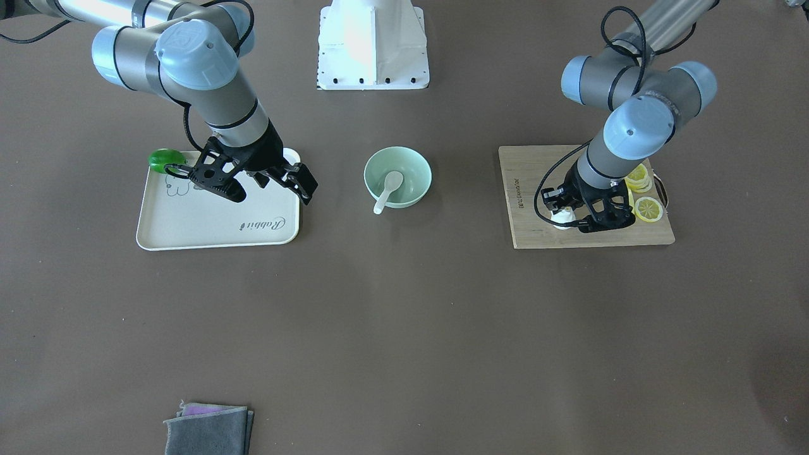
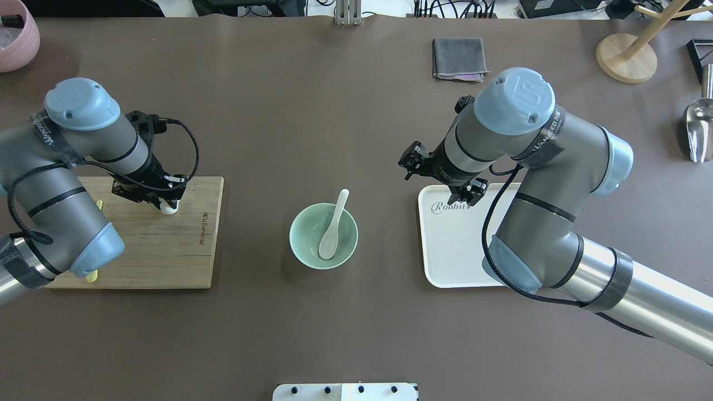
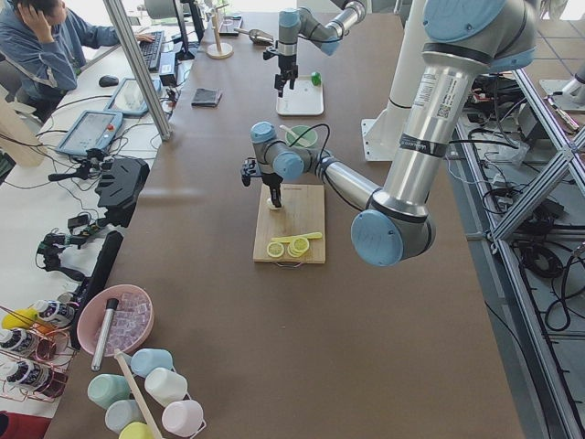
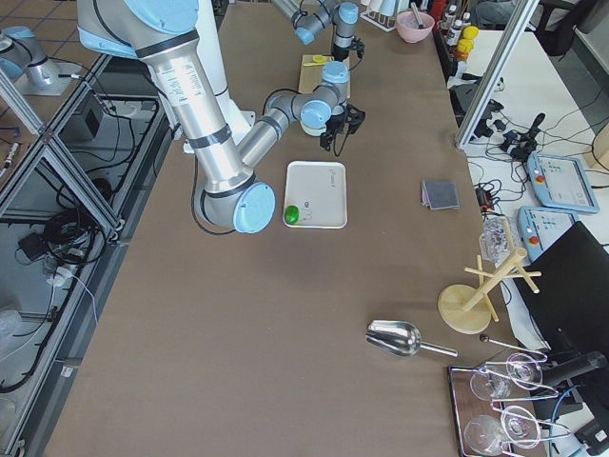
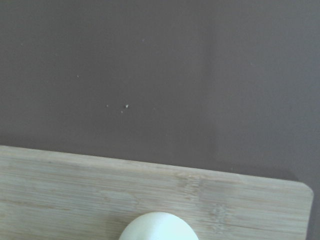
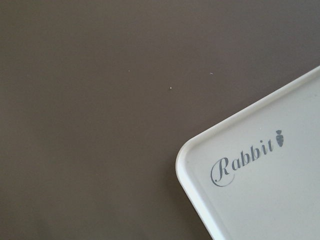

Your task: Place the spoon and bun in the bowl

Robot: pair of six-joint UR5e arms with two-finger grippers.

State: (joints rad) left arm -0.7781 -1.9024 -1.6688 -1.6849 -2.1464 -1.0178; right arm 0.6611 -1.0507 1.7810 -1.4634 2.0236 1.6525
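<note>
Left hand (image 1: 572,216) partly open astride the bun (image 1: 561,218), right hand (image 1: 274,194) agape, empty; spoon (image 1: 387,191) inside the bowl (image 1: 415,169).

Bare table is lying open between the cutting board (image 2: 167,250) and the bowl (image 2: 293,236), and between bowl and tray (image 2: 451,256). You are finding the spoon (image 2: 332,231) leaning across the bowl's opening, handle sticking over its far rim. The left gripper (image 1: 572,218) is crowding the board's bowl-side far corner.
</note>
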